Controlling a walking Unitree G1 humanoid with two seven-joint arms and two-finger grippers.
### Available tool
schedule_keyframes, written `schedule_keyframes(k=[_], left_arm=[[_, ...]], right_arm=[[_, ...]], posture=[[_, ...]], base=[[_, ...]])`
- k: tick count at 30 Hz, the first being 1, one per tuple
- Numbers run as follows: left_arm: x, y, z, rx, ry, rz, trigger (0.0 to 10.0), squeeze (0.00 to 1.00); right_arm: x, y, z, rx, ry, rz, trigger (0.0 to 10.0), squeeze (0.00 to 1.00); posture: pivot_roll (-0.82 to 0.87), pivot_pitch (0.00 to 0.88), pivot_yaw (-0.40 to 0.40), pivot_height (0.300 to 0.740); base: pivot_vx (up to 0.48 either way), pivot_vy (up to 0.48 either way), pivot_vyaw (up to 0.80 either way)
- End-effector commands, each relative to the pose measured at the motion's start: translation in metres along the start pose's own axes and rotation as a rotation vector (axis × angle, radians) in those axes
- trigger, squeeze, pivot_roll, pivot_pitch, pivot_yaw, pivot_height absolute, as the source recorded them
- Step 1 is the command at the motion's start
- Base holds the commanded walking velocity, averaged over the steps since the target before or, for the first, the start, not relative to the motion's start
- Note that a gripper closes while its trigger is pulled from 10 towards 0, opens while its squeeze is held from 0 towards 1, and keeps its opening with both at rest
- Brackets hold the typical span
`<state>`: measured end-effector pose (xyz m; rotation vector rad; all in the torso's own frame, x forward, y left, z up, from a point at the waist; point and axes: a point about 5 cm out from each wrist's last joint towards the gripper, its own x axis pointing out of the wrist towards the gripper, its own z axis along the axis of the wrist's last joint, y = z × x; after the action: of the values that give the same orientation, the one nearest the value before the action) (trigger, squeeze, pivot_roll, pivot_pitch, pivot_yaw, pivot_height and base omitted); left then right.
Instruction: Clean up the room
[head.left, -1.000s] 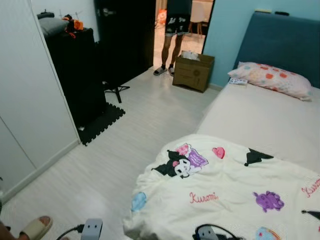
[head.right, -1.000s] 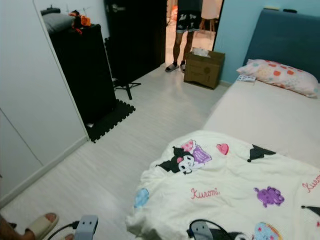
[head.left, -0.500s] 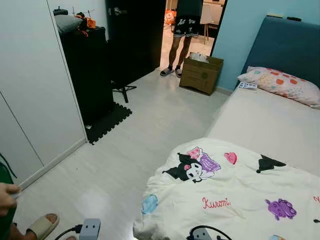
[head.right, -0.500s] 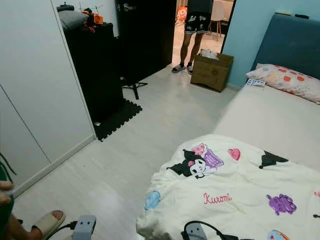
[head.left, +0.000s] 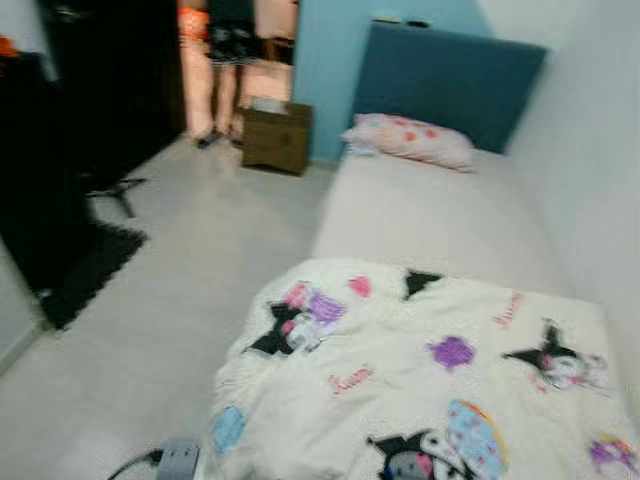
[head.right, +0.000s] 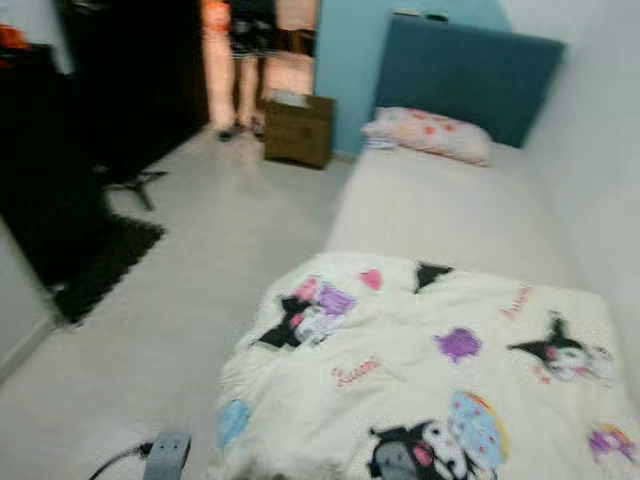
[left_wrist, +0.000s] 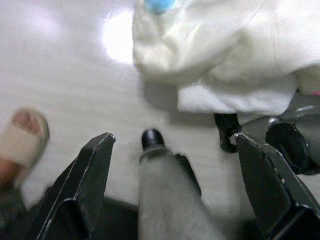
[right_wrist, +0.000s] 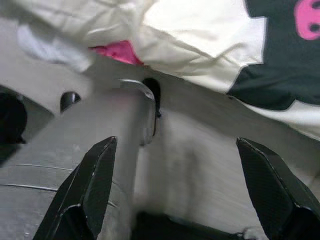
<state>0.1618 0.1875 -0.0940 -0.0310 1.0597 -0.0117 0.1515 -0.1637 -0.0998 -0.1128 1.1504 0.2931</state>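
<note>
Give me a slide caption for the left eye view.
Blurred bedroom: cartoon-print blanket rumpled on the bed, pillow at the headboard, cardboard box by the doorway.

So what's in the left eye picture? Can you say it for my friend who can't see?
A blurry bedroom: a bed with a cream cartoon blanket bunched at the near end and a spotted pillow by the blue headboard. Across the pale floor, a person's legs stand in the doorway beside a brown cardboard box.
</note>
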Motion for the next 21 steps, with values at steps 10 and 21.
schedule_keyframes(k=[10, 21], left_arm=[[0.0, -0.003, -0.003, 0.014, 0.012, -0.017, 10.0, 0.0], [0.0, -0.004, -0.004, 0.02, 0.011, -0.019, 10.0, 0.0]], right_arm=[[-0.001, 0.0, -0.015, -0.004, 0.082, 0.004, 10.0, 0.0], [-0.002, 0.004, -0.024, 0.006, 0.107, 0.02, 10.0, 0.0]], posture=[[0.06, 0.0, -0.071, 0.74], [0.05, 0.0, -0.065, 0.74]], base=[[0.0, 0.0, -0.78], [0.0, 0.0, -0.78]])
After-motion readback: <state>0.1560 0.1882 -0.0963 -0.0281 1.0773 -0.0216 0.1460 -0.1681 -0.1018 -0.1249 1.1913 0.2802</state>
